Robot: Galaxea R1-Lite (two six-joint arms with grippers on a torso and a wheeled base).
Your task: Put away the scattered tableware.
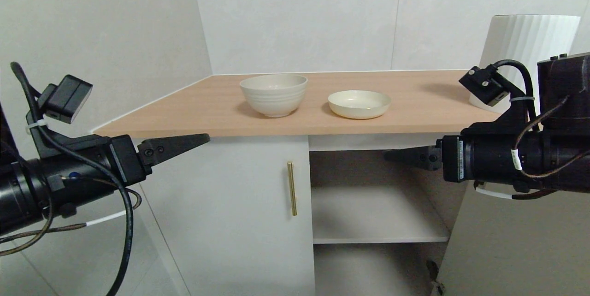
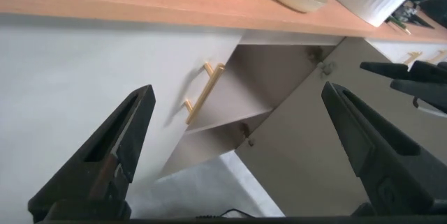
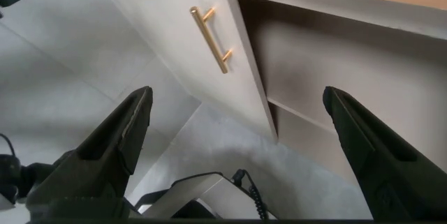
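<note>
- Tableware comes first in the head view: a bowl [image 1: 274, 94] and a shallow dish [image 1: 359, 103] stand side by side, not touching, on the wooden countertop [image 1: 428, 95].
  - I judge that nothing is put away yet, and both pieces are left to move, probably to the open cabinet shelf [image 1: 373, 215] below.
  - The left gripper [image 1: 199, 139] and right gripper [image 1: 392, 154] hang below counter level and hold nothing.
  - Both are seen side-on, so their spread is hard to read here.
- Left wrist view: the jaws stand wide apart and empty. The bowl and dish are cut off at the edge, the bowl showing only its underside.
- Right wrist view: the jaws are wide apart and empty. The brass door handle [image 3: 211, 39] shows beside the open compartment, whose inside is dim.
</note>
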